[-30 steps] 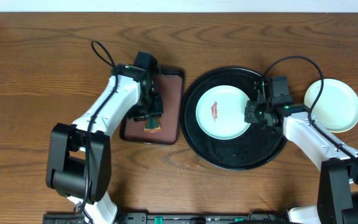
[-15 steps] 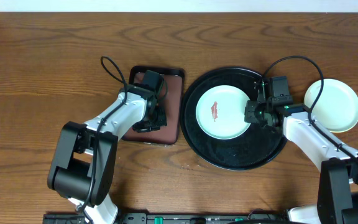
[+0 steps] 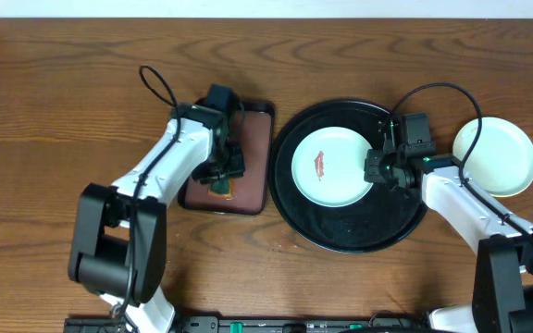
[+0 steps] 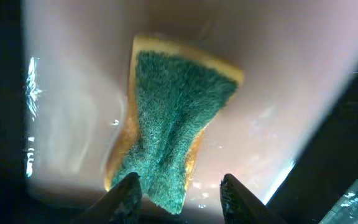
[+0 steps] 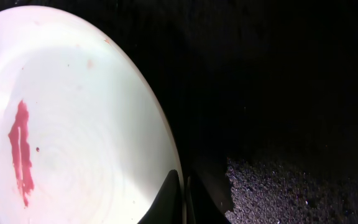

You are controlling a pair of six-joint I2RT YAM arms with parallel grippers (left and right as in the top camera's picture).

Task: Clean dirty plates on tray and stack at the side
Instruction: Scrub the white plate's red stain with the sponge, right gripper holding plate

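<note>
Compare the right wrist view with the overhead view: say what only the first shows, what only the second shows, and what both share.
Only the right wrist view: the right gripper closed on the smeared plate at its rim, and faint specks on its surface. Only the overhead view: the left gripper above a sponge on the brown tray, another pale plate on the table. Both: the red smear and the black tray under that plate.

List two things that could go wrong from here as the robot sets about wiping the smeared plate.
1. The right gripper pinches only the rim of the smeared plate; wiping pressure may twist it loose onto the black tray.
2. The left gripper straddles just the near end of the twisted sponge, so closing there might give a weak, lopsided grip.
</note>
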